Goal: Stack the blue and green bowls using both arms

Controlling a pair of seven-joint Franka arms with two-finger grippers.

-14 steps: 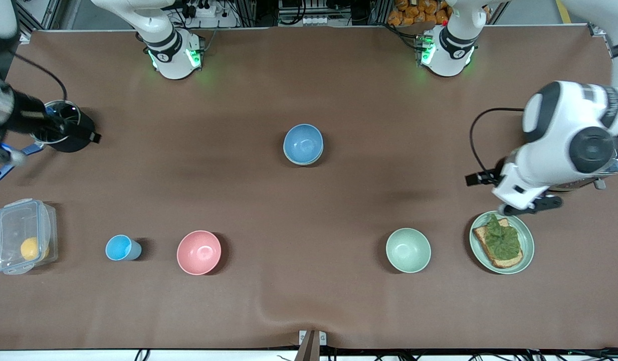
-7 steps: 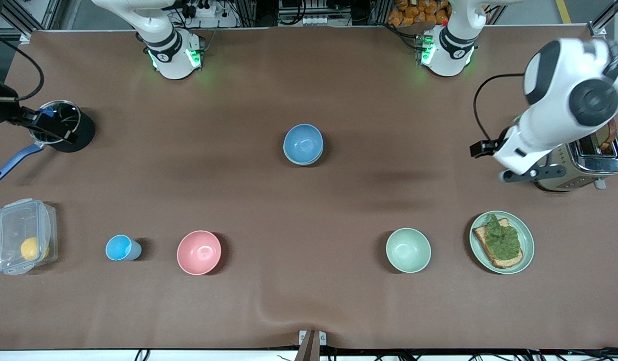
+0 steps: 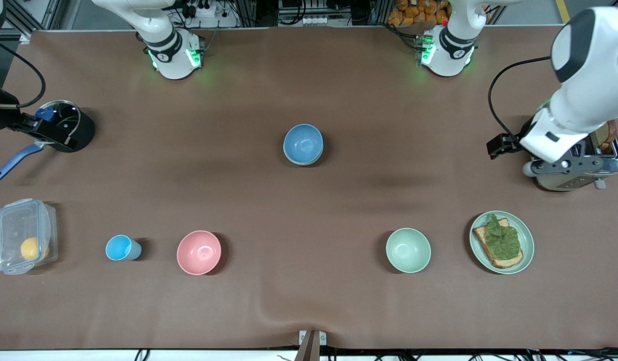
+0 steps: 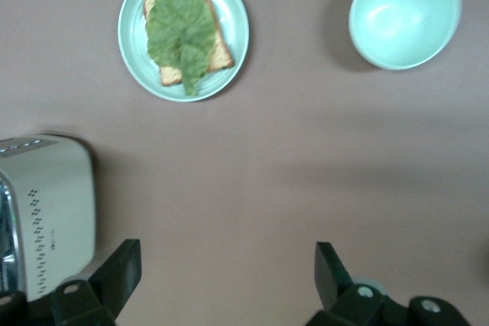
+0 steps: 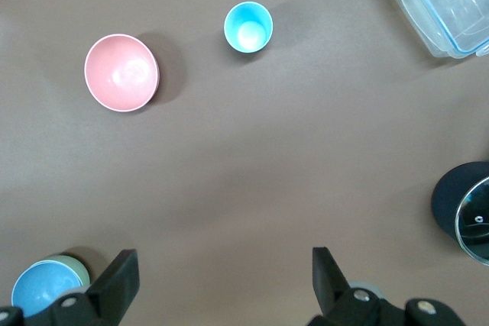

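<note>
The blue bowl [image 3: 302, 143] sits nested in the green bowl at the table's middle. Only a thin sage rim of the green bowl [image 5: 76, 268] shows beneath the blue bowl [image 5: 44, 291] in the right wrist view. My left gripper [image 4: 225, 257] is open and empty, up in the air by the toaster at the left arm's end [image 3: 559, 164]. My right gripper [image 5: 223, 261] is open and empty, up over the black pot at the right arm's end [image 3: 55, 134]. Neither gripper is near the bowls.
A mint-green bowl [image 3: 408, 249] and a green plate with toast [image 3: 501, 242] lie nearer the camera. So do a pink bowl [image 3: 199, 252], a light-blue cup [image 3: 120, 247] and a clear box [image 3: 21, 235]. A toaster [image 3: 582, 173] and a black pot [image 3: 68, 128] stand at the table's ends.
My left arm has risen from over the toast plate and drawn back to the toaster. My right arm has pulled back toward the table's end by the pot. The bowls have not moved.
</note>
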